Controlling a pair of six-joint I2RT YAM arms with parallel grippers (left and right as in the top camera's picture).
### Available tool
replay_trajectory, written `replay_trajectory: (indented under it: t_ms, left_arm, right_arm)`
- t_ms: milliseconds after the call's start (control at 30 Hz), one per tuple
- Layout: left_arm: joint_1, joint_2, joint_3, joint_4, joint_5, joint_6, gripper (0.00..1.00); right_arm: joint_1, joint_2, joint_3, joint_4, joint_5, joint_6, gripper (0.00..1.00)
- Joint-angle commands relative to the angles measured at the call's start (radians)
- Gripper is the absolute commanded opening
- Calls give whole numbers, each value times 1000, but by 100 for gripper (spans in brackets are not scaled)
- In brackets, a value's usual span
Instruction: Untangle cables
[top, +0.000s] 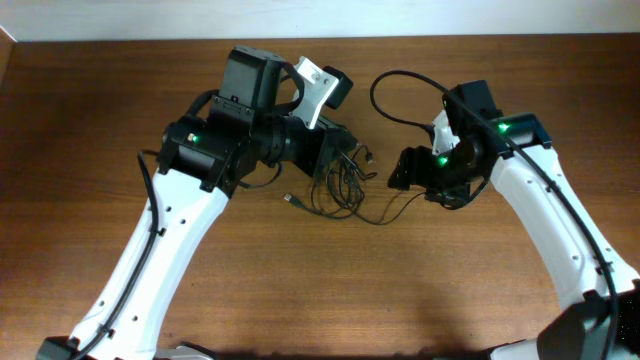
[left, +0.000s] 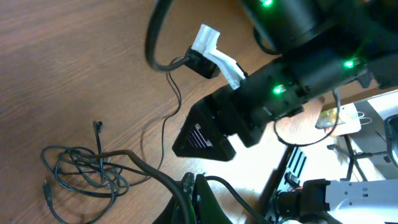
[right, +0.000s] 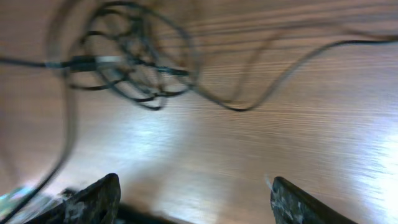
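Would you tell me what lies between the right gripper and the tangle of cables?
Only bare wooden table lies between the open right gripper and the cables, as the right wrist view shows.

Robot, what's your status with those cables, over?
Cables knotted in a heap. Left jaws shut on one. Right jaws open, empty. Nothing blocking.

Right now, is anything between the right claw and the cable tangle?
Nothing visible. The open right claw hangs above the wooden table, and only tabletop lies between it and the cable tangle ahead.
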Motion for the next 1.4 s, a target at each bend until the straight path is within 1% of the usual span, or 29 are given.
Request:
replay_trajectory:
  t_ms: [0, 33, 67, 133, 233, 333, 400, 433, 500, 567, 667, 700, 800, 833, 867, 900, 933, 967, 1000, 1033, 1100, 1133, 1267, 1333, 1367]
  left_arm:
    - [0, 0, 2, 5, 284, 191, 2]
    - [2, 0, 2, 12, 388, 238, 3]
    - [2, 0, 2, 31, 430, 250, 4]
    - [2, 0, 2, 58, 430, 250, 3]
    - [1, 0, 2, 63, 430, 258, 2]
    - [1, 0, 2, 78, 444, 258, 2]
    - [1, 0, 2, 78, 444, 258, 2]
    - [1, 0, 2, 78, 444, 258, 2]
    - [1, 0, 2, 78, 444, 258, 1]
    - [1, 0, 2, 76, 440, 258, 1]
    - [1, 0, 2, 72, 440, 258, 1]
    - [1, 0, 2, 71, 438, 258, 0]
    - [1, 0, 2, 67, 402, 258, 0]
    - [1, 0, 2, 65, 390, 258, 0]
    - [1, 0, 2, 63, 387, 258, 0]
    - [1, 0, 2, 63, 387, 258, 0]
    - [1, 0, 2, 62, 386, 258, 0]
    - [1, 0, 2, 59, 386, 258, 0]
    - [1, 0, 2, 55, 383, 258, 0]
    - [1, 0, 2, 51, 370, 257, 1]
    - [1, 0, 2, 34, 317, 257, 1]
    - [1, 0, 2, 26, 299, 257, 0]
    - [1, 0, 2, 18, 226, 253, 0]
    - [1, 0, 2, 18, 226, 253, 0]
    - [1, 0, 2, 18, 226, 253, 0]
  right_arm:
    - [5, 39, -13, 7, 74, 5, 78]
    - [2, 43, -13, 11, 43, 5, 78]
    - [-8, 43, -13, 16, -23, 2, 82]
    - [-56, 43, -13, 40, -242, -53, 82]
    - [-120, 43, -13, 45, -433, -48, 82]
    - [-133, 45, -13, 61, -440, -14, 82]
    - [-126, 55, -13, 60, -425, -13, 79]
    - [-121, 64, -13, 60, -411, 16, 77]
    - [-108, 96, -14, 70, -395, 151, 77]
    - [-87, 142, -14, 123, -396, 245, 77]
    - [-58, 189, -14, 193, -395, 266, 77]
    - [-50, 202, -14, 201, -394, 266, 75]
    - [-32, 213, -14, 198, -358, 262, 54]
    - [-24, 213, -14, 194, -341, 262, 44]
    - [-24, 213, -14, 188, -327, 262, 37]
    - [-24, 213, -14, 179, -307, 262, 33]
    - [-24, 213, -14, 168, -285, 262, 26]
    - [-24, 213, -14, 143, -270, 262, 9]
    - [-25, 213, -14, 124, -271, 260, 4]
    - [-27, 213, -14, 114, -282, 232, 4]
    - [-29, 211, -13, 113, -349, 110, 4]
    - [-29, 208, -13, 111, -374, 77, 4]
    - [-27, 148, -13, 63, -456, -113, 4]
    - [-27, 145, -13, 60, -446, -157, 4]
    - [-27, 146, -13, 62, -420, -156, 9]
